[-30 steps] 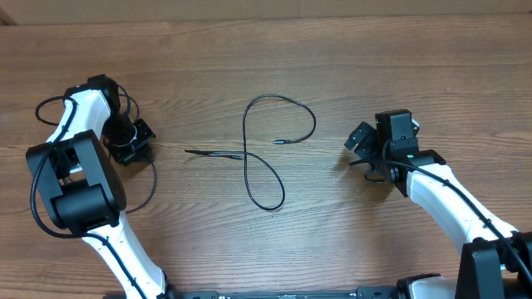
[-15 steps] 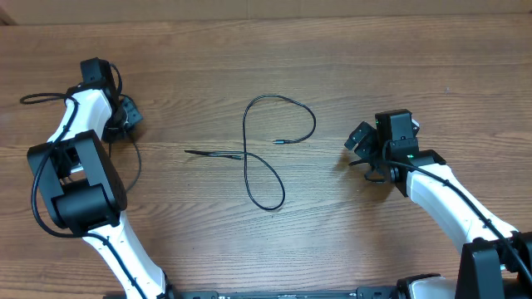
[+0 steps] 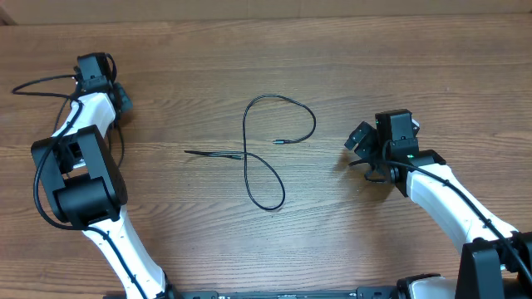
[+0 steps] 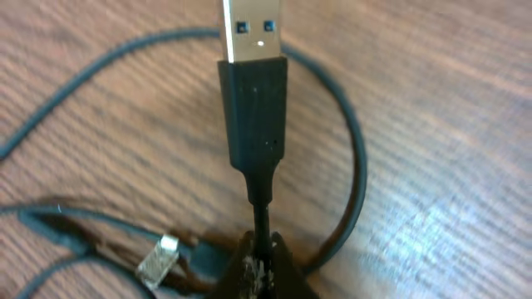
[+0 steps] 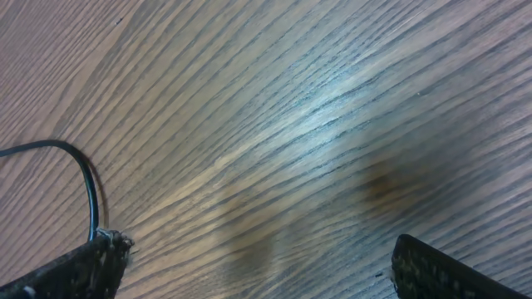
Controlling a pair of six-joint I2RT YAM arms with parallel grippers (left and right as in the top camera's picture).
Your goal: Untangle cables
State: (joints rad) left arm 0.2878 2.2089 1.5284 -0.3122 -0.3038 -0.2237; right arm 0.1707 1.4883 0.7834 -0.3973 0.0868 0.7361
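A thin black cable [image 3: 249,158] lies mid-table in a figure-eight, with one small plug tip [image 3: 278,142] inside the upper loop and its other end at the left [image 3: 189,151]. At the far left, my left gripper [image 3: 119,95] is shut on a thicker black USB cable [image 3: 41,83]. In the left wrist view that cord runs up out of the closed jaws [image 4: 259,267] to its black housing [image 4: 253,108] and silvery plug [image 4: 252,31]. A second silvery plug [image 4: 158,257] lies on the wood beside it. My right gripper [image 3: 359,146] stands open to the right, fingers wide apart [image 5: 258,274], holding nothing.
More of the black cord curves around the plug on the wood [image 4: 357,166]. A thin black cable's bend [image 5: 87,178] shows at the left of the right wrist view. The wooden table [image 3: 274,58] ends in a pale strip at the far edge.
My left arm has swung toward the far-left corner, dragging the USB cable with it. The thin cable and the right arm have not moved.
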